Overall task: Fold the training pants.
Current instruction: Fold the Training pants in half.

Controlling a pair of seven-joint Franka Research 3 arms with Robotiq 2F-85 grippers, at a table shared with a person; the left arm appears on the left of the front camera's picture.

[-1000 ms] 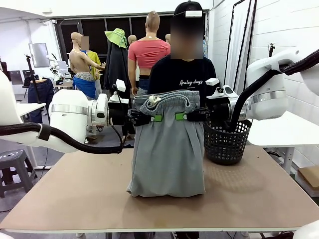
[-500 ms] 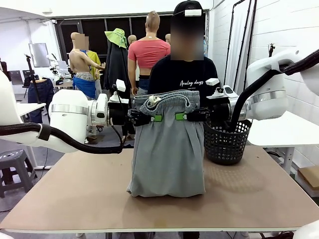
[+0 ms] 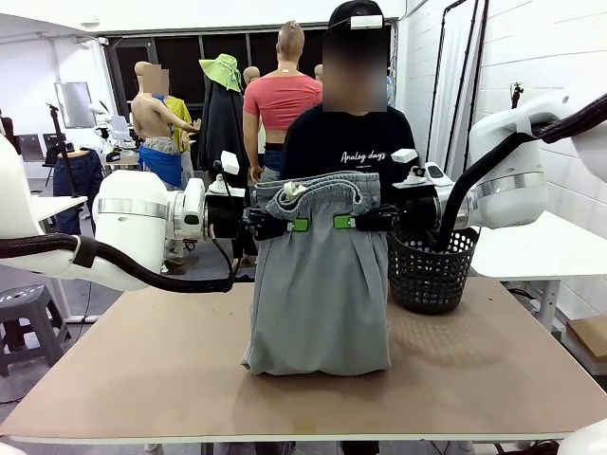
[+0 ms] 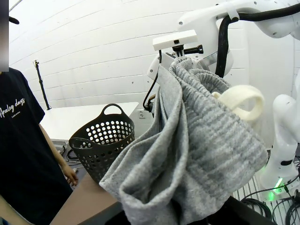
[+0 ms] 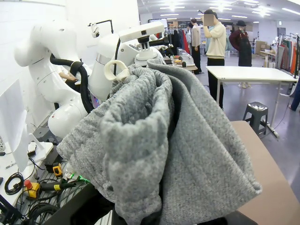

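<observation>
I am seeing the training pants (image 3: 318, 284) hanging in mid-air over the middle of the counter (image 3: 142, 379), waistband uppermost and the lower end bunching onto the board, with the person standing just behind them; the cloth is reading as soft, light jersey that is drooping and creasing under its own weight, so I am judging it will slump wherever it is not supported and will need laying flat before any crease holds. The gathered elastic waistband is looking like the firmest place to hold, and that is where I am gripping: the left tool (image 3: 296, 225) is clamped on the fabric just below the band on one side, the right tool (image 3: 343, 222) likewise on the other. In both wrist views grey folds are covering the fingers, so I cannot make out how deep each bite is going, and the legs are hiding behind the front layer
</observation>
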